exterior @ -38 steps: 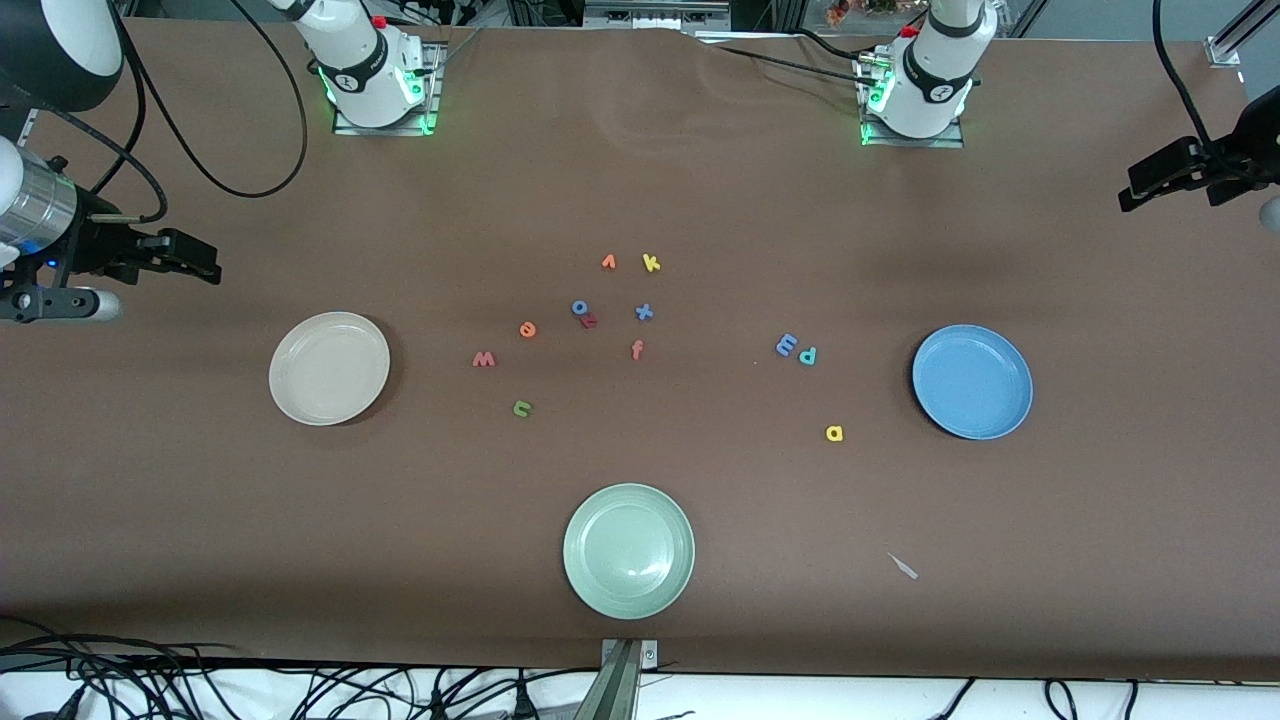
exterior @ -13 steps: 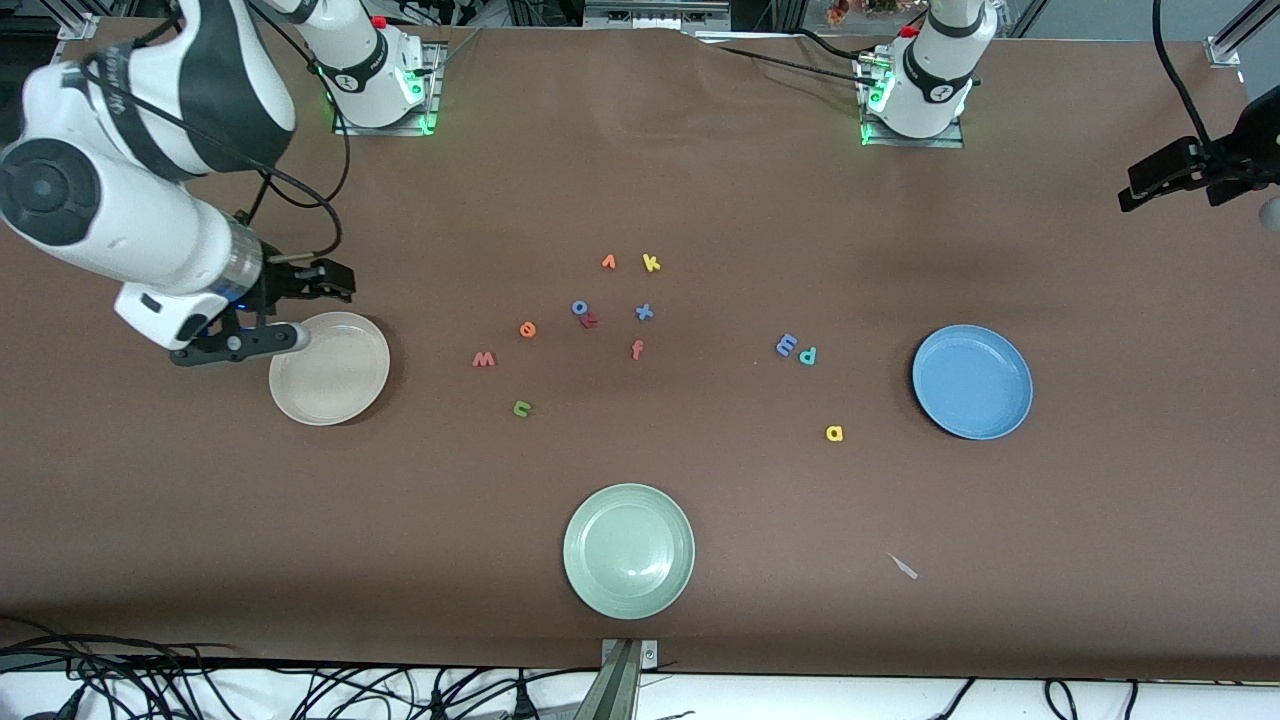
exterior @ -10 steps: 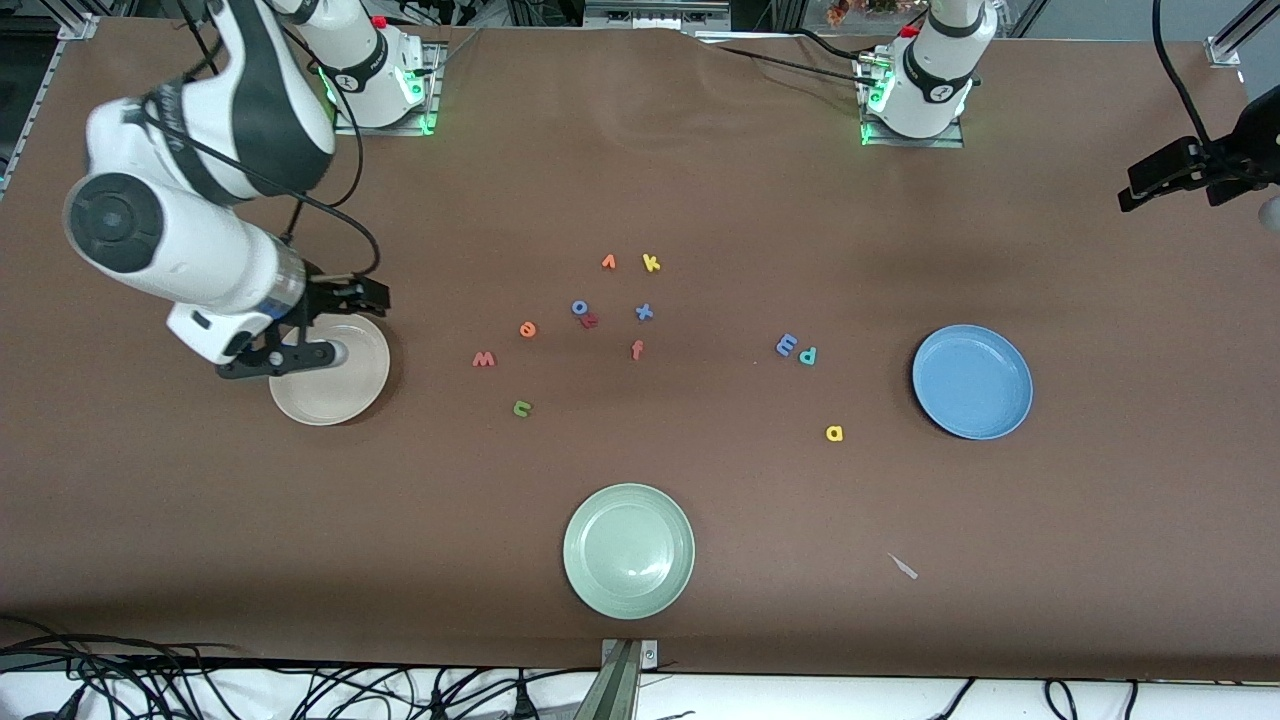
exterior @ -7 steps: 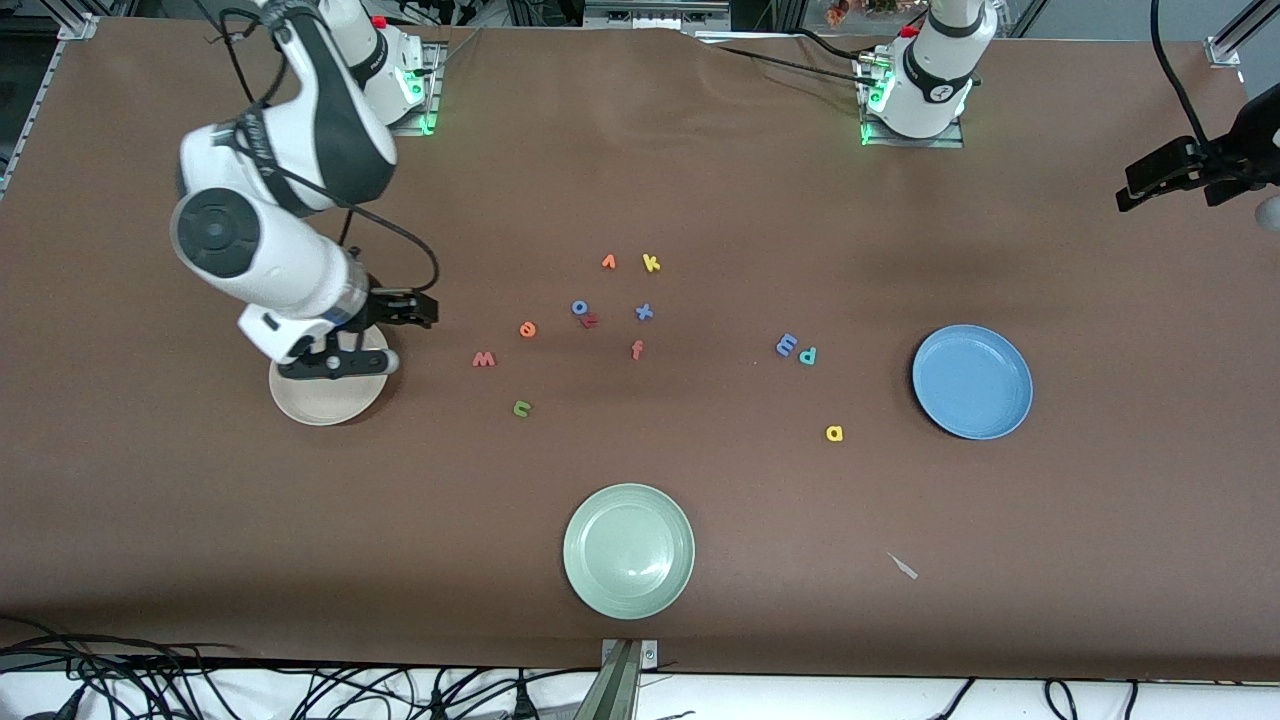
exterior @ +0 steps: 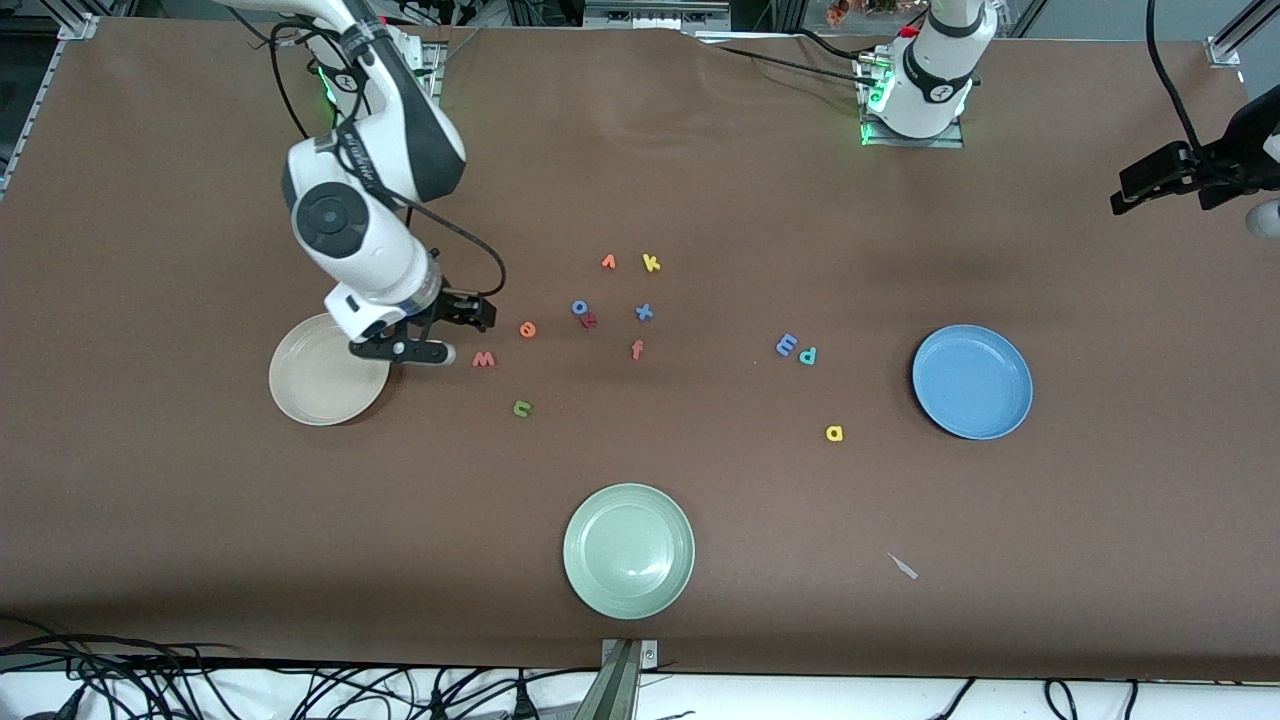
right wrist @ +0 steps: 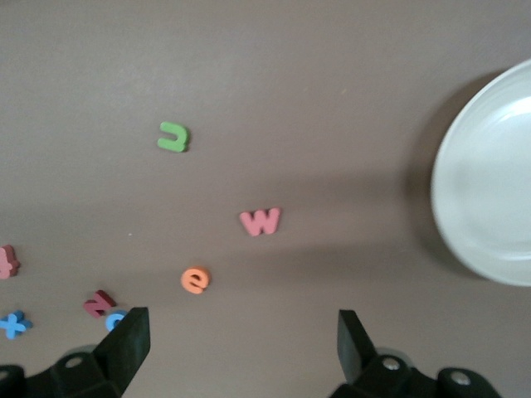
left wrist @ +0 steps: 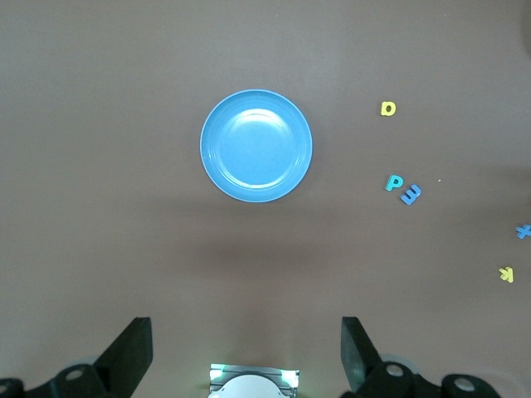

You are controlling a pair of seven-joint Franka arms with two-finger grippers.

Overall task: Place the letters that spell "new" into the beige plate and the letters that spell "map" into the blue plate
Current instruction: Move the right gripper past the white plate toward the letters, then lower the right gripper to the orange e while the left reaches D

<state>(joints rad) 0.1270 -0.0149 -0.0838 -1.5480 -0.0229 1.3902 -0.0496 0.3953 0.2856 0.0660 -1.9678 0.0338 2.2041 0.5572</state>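
Six task letters lie on the table, none in a plate. Right gripper (exterior: 440, 335) hovers with jaws spread, empty, between the beige plate (exterior: 305, 385) and the salmon "w" (exterior: 483, 359); orange "e" (exterior: 527, 329) and green "n" (exterior: 522, 408) lie near. Left gripper (left wrist: 247, 352), spread and empty, waits high above the blue plate (exterior: 972, 381). "m" (exterior: 786, 345) touches "p" (exterior: 807, 355); "a" (exterior: 834, 433) lies nearer the front camera.

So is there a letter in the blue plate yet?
No, the blue plate has nothing in it; the m, p and a lie on the table beside it.
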